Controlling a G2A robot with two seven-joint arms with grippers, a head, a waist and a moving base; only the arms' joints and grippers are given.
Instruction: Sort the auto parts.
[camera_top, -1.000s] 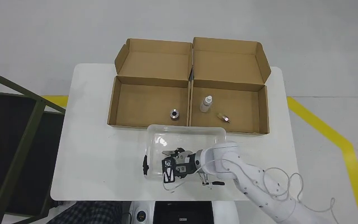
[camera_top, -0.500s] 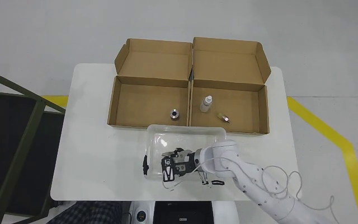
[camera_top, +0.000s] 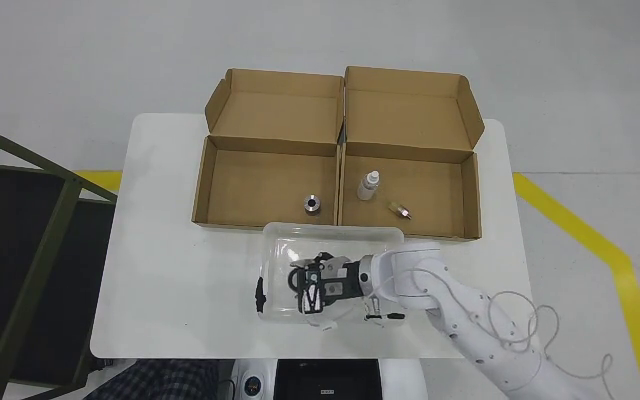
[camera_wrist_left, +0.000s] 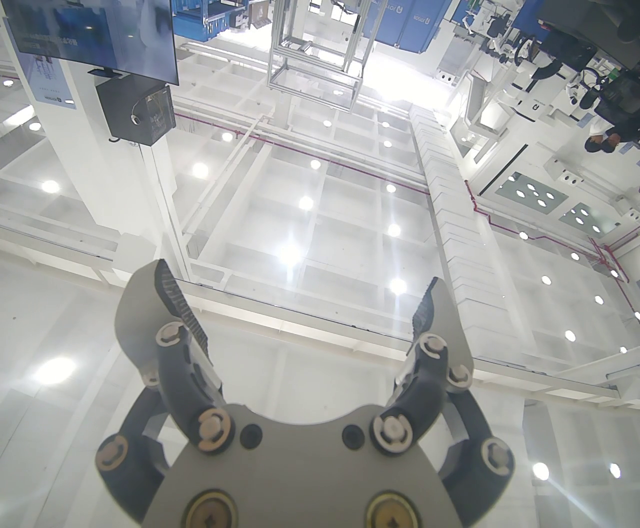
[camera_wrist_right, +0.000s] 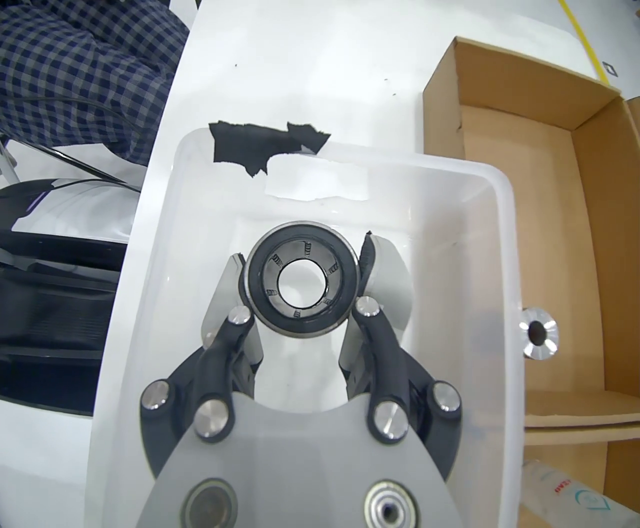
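A black and steel ring bearing (camera_wrist_right: 300, 285) sits upright between the fingers of my right gripper (camera_wrist_right: 301, 252), which is shut on it inside the clear plastic tub (camera_wrist_right: 510, 250). From above, that gripper (camera_top: 312, 288) is over the tub's (camera_top: 335, 229) near left part. A silver round part (camera_top: 313, 203) lies in the left cardboard box (camera_top: 250, 190). The right cardboard box (camera_top: 435, 185) holds a white bottle (camera_top: 369, 184) and a small metal part (camera_top: 400, 210). My left gripper (camera_wrist_left: 297, 275) points up at the ceiling, open and holding nothing.
Both boxes stand side by side behind the tub with their lids folded back. Black tape (camera_wrist_right: 260, 142) sticks to the tub's left wall. The silver part (camera_wrist_right: 537, 332) lies just past the tub's rim. Bare white table (camera_top: 160, 250) stretches to the left.
My right gripper has risen a little, with hardly any shift across the tub. The parts in the boxes have stayed put.
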